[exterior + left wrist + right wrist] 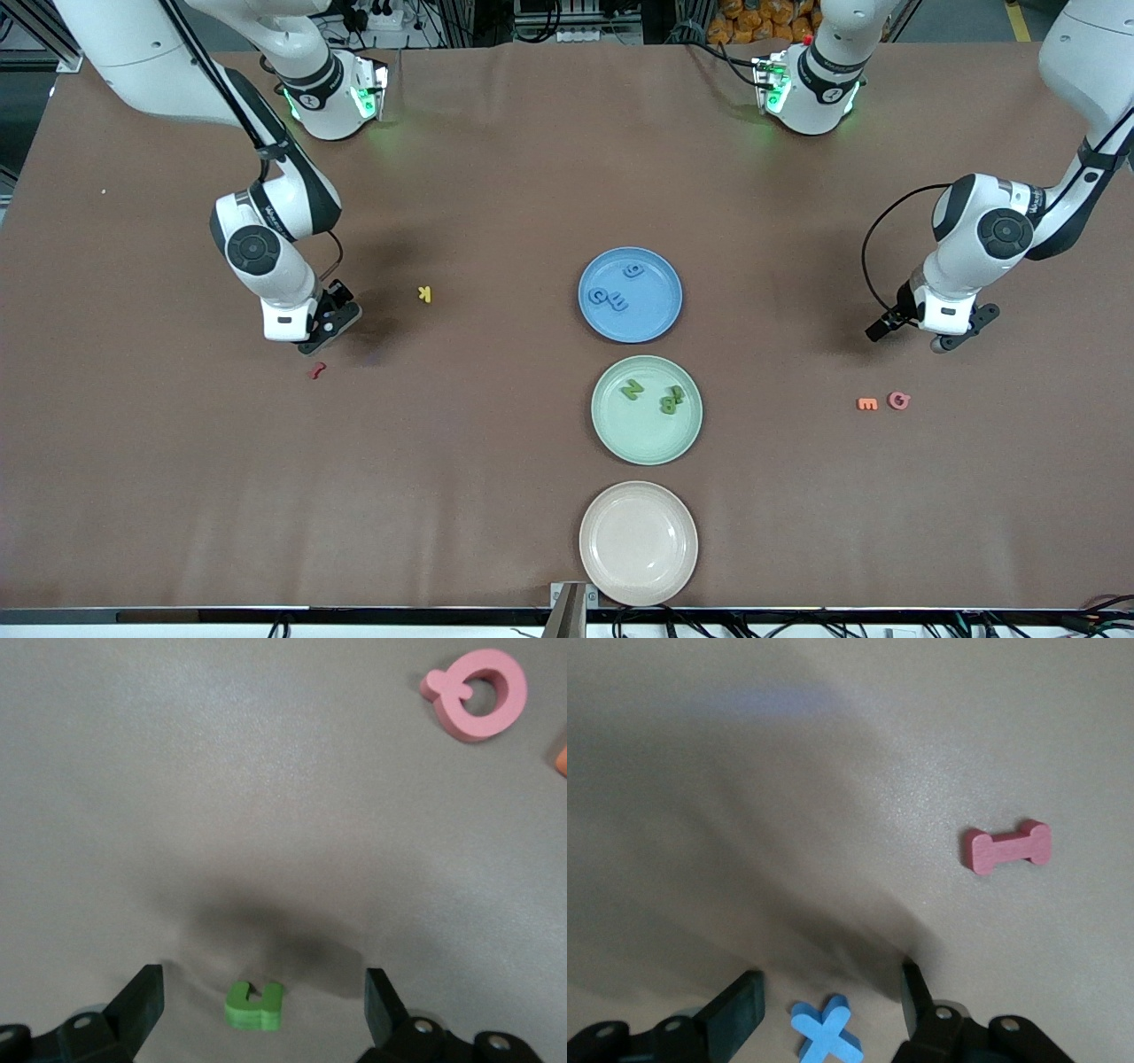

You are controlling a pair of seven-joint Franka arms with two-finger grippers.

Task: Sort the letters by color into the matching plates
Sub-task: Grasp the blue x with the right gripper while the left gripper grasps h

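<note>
Right jaws (pixel 326 326): low over the table (pixel 496 177), spread, blue X letter (pixel 826 1034) lying between them, not pinched.
Red letter (pixel 316 370): on the table just beside those jaws.
Yellow K (pixel 424 293): near them, toward the plates.
Blue plate (pixel 660 323): holds blue letters.
Green plate (pixel 620 439): holds green letters.
Beige plate (pixel 638 543): nearest the front camera.
Orange letter (pixel 867 404), pink letter (pixel 899 400): near the left jaws.
Left jaws (pixel 950 337): spread wide, green letter (pixel 254 1005) between them.

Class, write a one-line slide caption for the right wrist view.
Right gripper open astride a blue X letter; red letter lies nearby.
</note>
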